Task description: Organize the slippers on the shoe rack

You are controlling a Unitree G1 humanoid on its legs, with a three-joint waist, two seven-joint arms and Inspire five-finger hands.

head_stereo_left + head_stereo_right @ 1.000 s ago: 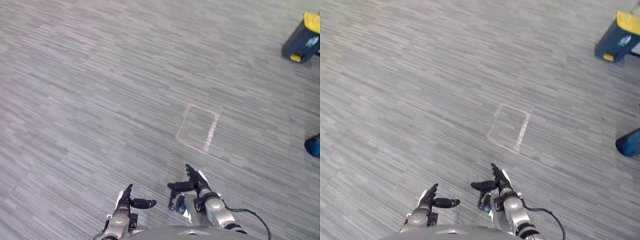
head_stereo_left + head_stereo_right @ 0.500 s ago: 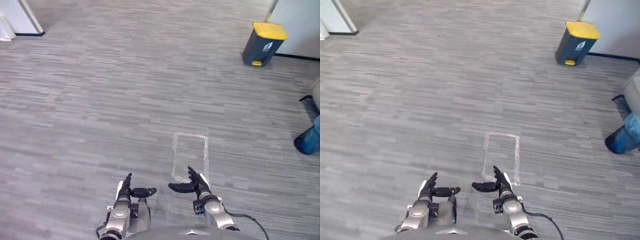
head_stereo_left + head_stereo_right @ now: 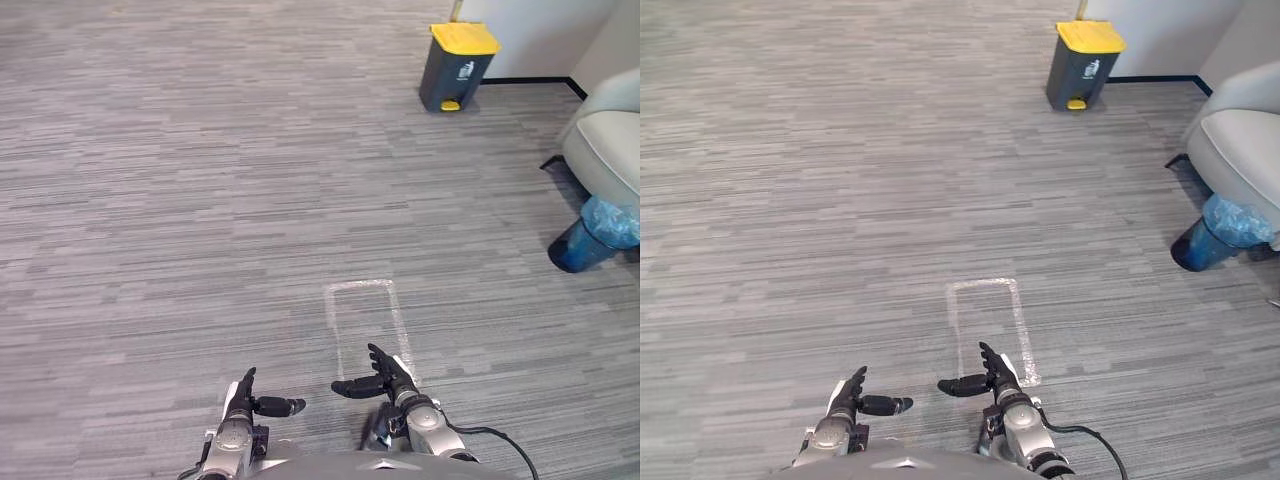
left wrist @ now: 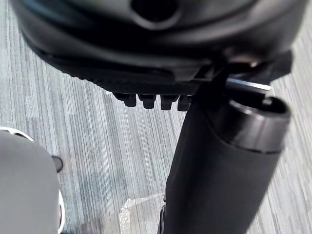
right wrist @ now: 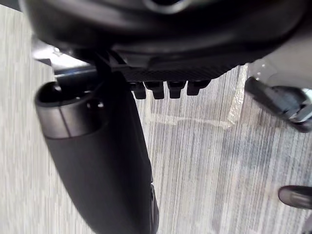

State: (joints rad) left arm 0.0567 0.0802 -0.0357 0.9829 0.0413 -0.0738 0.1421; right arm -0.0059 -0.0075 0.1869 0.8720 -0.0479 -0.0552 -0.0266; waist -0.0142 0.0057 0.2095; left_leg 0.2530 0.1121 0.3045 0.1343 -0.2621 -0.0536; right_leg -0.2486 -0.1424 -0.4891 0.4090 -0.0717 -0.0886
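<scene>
— Which step is in hand?
— Searching, it seems; the left hand point(image 3: 241, 404) and right hand point(image 3: 390, 378) hang over the carpet floor point(image 3: 200, 200), fingers straight and wide, holding nothing; where the slippers lie cannot be told.
— Next?
— Likely finding the rack first.

Floor point(image 3: 200, 200): grey carpet, matt, ribbed weave. Bin point(image 3: 455, 75): smooth plastic, faint sheen (yellow lid likewise). Armchair point(image 3: 610, 140): pale smooth upholstery. Left hand point(image 3: 243, 408), right hand point(image 3: 388, 376): dark matt plastic.
</scene>
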